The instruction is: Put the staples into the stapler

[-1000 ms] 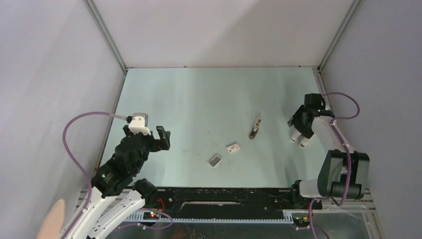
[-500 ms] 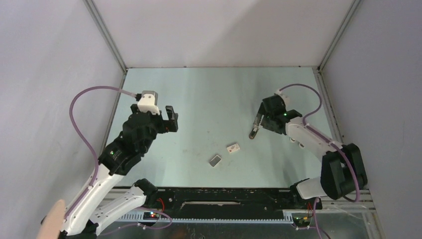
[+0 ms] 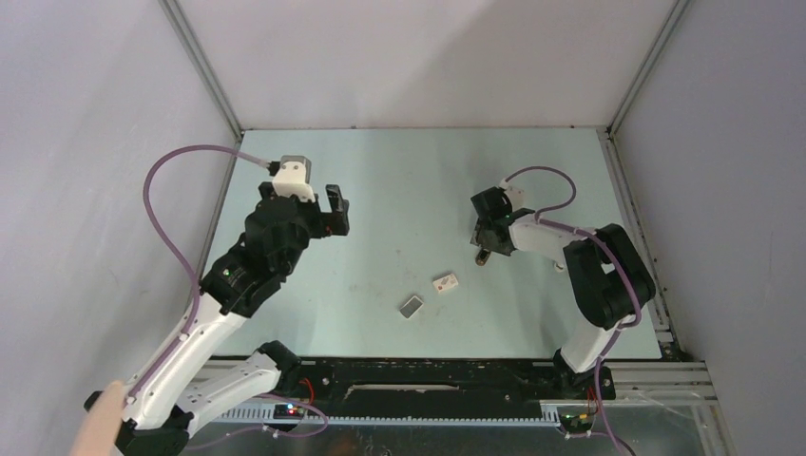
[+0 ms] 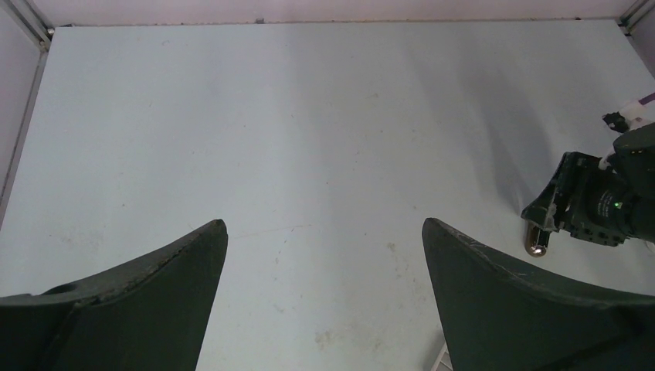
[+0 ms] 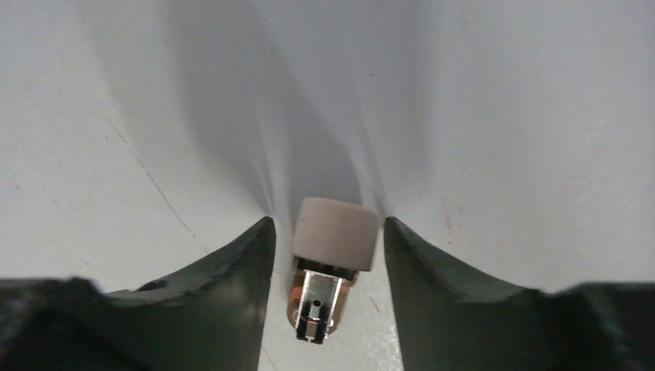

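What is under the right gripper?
The stapler, lying on the table between the open fingers of the right gripper. In the top view the gripper covers all but the stapler's near end.

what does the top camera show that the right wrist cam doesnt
Only the top view: the left gripper, open, plus the staples and a small white box lying apart from each other. Only the right wrist view: the white cap and metal end of the stapler, with a gap at each finger. Both: the right gripper open around the stapler.
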Robot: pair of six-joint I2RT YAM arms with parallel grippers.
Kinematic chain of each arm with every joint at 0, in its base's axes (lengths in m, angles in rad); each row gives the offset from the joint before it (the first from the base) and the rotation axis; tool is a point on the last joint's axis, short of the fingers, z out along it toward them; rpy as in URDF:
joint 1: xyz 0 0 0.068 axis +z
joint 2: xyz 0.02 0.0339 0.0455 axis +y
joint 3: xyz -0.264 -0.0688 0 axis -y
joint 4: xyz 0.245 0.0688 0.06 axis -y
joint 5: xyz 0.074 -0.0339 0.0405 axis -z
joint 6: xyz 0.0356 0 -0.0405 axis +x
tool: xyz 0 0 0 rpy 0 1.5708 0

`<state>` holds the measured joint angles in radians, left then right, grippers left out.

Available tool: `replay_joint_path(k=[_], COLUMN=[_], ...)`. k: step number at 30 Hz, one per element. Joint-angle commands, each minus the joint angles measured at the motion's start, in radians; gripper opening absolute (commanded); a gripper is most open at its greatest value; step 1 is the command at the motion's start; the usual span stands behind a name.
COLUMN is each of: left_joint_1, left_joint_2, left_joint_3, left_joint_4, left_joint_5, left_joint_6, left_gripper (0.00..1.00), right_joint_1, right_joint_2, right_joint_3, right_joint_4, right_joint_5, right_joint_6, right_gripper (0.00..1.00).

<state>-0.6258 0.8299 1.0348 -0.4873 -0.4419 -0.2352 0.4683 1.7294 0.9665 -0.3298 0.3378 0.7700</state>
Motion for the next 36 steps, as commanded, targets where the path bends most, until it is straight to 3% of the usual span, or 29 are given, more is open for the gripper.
replay_joint_path(k=[1,6,17,25,36], left_joint_1=[0.008,0.011,0.011,0.012,0.023], left_joint_2=[-0.015,-0.057,-0.175,-0.163,-0.159], left_joint_3=[0.001,-0.042,-0.099,-0.125,-0.132], left_joint_4=[0.042,0.045,0.005,-0.003,0.000], left_joint_5=[-0.026,-0.052,-0.047,-0.054,-0.051], left_joint_6=[0.024,0.054,0.050,0.053,0.057], left_gripper=[1.00,1.00,1.00,1.00,1.00], right_joint_1=[0.030,0.067,0.177,0.325,0.449], right_joint_2=[0.023,0.024,0.090,0.216,0.237], right_joint_3=[0.034,0.034,0.150,0.315,0.331], right_joint_4=[0.047,0.106,0.263,0.223,0.051], right_joint_5=[0.032,-0.020,-0.200,-0.250,-0.239], right_joint_6=[-0.004,-0.080,-0.336,-0.438,-0.559], right_gripper=[0.51,0.35,0.24,0.23,0.25])
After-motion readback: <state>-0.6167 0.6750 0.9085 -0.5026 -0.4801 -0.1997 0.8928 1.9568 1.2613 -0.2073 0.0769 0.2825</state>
